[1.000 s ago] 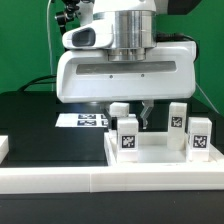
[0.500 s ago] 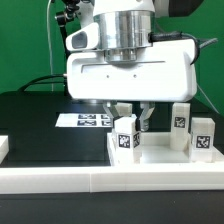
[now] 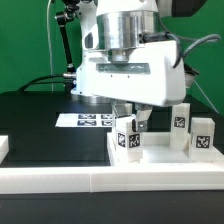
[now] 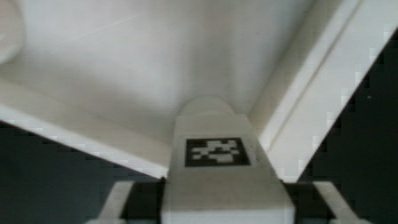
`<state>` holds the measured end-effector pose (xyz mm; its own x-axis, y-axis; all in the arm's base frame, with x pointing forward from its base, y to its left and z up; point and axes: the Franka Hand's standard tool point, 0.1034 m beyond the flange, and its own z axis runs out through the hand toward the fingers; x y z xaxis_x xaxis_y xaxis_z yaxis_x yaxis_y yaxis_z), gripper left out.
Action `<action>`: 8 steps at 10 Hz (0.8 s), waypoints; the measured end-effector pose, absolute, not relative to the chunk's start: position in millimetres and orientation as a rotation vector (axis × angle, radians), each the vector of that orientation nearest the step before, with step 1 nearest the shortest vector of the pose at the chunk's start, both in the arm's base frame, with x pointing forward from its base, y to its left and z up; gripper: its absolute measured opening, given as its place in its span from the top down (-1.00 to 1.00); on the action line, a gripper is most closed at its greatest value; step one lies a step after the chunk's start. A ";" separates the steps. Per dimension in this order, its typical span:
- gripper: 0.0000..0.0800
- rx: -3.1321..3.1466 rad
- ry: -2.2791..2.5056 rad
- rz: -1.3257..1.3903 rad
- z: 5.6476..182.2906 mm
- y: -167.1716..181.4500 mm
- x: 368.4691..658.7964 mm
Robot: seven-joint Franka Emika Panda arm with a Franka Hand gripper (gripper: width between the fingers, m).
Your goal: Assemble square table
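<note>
Fingers (image 3: 134, 120) are gripping a leg (image 3: 127, 134) from both sides, holding it upright w/ tag facing the camera, over the slab's (image 3: 150, 156) corner at the ext. view's left. Two more legs (image 3: 180, 124) (image 3: 200, 136) are standing on the slab's right side. Marker board (image 3: 82, 120) is lying on the black table (image 3: 30, 120) behind.

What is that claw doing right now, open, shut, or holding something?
Gripper: closed on a white tagged leg, above the square tabletop.
</note>
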<state>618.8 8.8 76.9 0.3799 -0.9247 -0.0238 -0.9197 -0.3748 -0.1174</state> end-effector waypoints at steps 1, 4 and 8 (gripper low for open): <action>0.27 -2.466 1.755 -0.064 76.9 9.0 619.1; 0.27 -2.426 1.790 -0.055 77.2 8.2 619.5; -0.57 -2.618 1.513 -0.070 77.5 8.1 619.6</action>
